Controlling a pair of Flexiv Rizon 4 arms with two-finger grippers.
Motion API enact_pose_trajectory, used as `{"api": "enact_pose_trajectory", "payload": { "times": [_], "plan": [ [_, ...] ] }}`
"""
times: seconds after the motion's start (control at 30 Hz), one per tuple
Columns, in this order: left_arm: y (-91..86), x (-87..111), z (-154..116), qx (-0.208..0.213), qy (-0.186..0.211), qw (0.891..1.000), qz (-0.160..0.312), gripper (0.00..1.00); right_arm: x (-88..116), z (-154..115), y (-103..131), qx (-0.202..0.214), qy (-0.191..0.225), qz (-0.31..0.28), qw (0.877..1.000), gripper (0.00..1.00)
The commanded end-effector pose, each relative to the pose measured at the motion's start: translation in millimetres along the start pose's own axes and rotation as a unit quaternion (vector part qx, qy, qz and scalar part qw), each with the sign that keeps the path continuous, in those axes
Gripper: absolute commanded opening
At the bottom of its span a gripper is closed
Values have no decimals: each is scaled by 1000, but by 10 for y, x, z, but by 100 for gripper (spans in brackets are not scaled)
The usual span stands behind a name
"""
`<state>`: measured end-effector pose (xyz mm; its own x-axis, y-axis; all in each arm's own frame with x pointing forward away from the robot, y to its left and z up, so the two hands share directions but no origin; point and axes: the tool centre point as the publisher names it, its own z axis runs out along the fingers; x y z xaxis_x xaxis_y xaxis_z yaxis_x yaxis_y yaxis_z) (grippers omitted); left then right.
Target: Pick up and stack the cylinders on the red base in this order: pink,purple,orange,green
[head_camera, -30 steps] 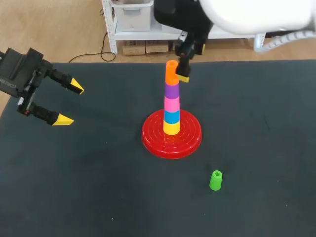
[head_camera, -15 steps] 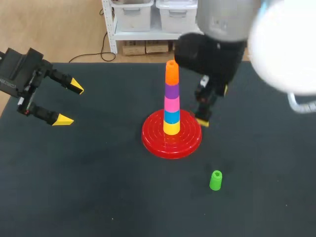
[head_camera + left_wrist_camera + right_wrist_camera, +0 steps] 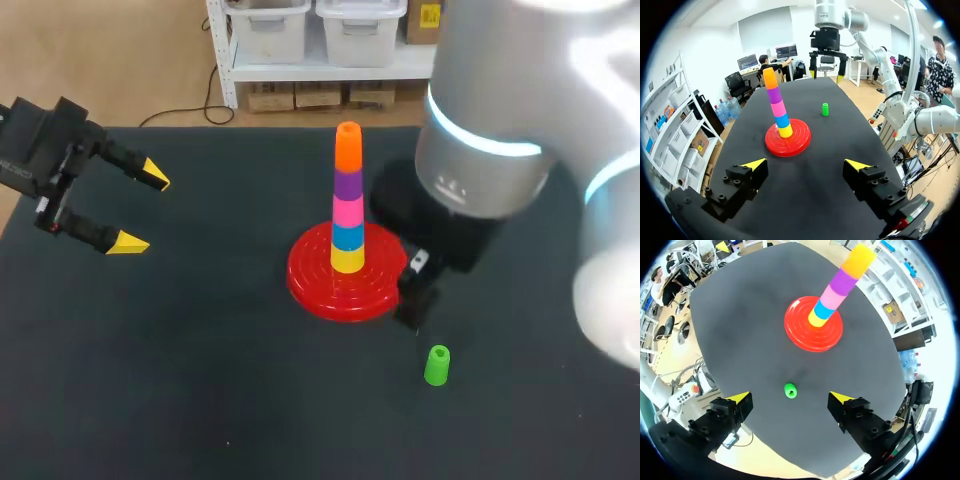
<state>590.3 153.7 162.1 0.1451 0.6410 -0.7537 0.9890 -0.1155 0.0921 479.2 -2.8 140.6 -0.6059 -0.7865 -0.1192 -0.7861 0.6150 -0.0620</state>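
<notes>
The right gripper [image 3: 790, 398] was held open above the green cylinder [image 3: 437, 364]; the left gripper [image 3: 140, 210], likewise open, was held well aside.

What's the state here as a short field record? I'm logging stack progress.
stack on red base, bottom to top: yellow, blue, pink, purple, orange
green cylinder: upright on table, apart from red base, unstacked
left pincer: open, empty, far from stack
right pincer: open, empty, green cylinder ahead between its fingers, untouched
</notes>
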Motion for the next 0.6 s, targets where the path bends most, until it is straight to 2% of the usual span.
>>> {"api": "enact_pose_trajectory", "payload": {
  "times": [0.03,0.6],
  "plan": [
    [-9,12,5,-2,-1,1000,2,100,35,190,27,1,-55,5,998,100],
    [-9,12,5,-2,-1,1000,2,100,141,649,31,-25,17,9,1000,100]
  ]
}}
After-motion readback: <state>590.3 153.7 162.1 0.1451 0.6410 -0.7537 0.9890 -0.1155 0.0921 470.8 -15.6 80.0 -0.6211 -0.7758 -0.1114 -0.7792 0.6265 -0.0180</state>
